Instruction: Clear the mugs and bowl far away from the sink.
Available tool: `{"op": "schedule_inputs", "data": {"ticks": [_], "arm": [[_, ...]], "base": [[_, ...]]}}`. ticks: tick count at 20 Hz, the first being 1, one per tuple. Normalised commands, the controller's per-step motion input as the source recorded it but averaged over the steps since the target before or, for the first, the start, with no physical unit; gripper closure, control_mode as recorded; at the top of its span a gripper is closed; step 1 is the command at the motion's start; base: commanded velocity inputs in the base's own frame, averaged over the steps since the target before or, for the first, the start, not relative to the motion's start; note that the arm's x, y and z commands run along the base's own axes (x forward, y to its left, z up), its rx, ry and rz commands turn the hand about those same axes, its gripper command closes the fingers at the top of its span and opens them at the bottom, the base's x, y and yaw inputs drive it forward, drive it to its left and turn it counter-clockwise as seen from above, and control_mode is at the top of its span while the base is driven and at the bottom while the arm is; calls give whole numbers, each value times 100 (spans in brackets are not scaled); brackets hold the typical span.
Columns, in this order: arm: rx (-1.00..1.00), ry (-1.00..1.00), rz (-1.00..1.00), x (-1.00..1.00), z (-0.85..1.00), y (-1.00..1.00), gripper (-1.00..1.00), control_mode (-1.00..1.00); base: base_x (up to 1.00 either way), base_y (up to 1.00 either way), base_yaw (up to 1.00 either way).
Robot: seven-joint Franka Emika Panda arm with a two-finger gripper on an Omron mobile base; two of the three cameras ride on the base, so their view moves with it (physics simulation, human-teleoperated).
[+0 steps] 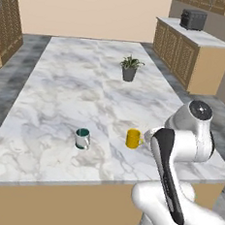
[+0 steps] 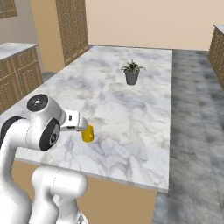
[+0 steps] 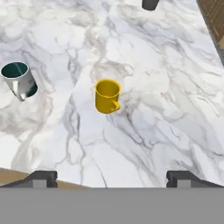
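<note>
Claw (image 3: 111,178) is wide open, holding nothing; I'd line it up square over the yellow mug (image 3: 107,96) before dropping down.

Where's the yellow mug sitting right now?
The yellow mug stands upright on the marble counter near its front edge, right of the teal mug in the left base view, just ahead of the open gripper.

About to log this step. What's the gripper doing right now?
Gripper: open, holding nothing, hanging above the counter short of the yellow mug.
</note>
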Motion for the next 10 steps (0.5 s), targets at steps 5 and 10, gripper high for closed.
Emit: {"op": "schedule_inputs", "data": {"ticks": [5, 10], "arm": [[3, 0, -5, -85, 90, 0, -100, -100], [1, -4, -1, -68, 43, 0, -100, -100]], "base": [[0, 0, 0], [0, 0, 0]]}}
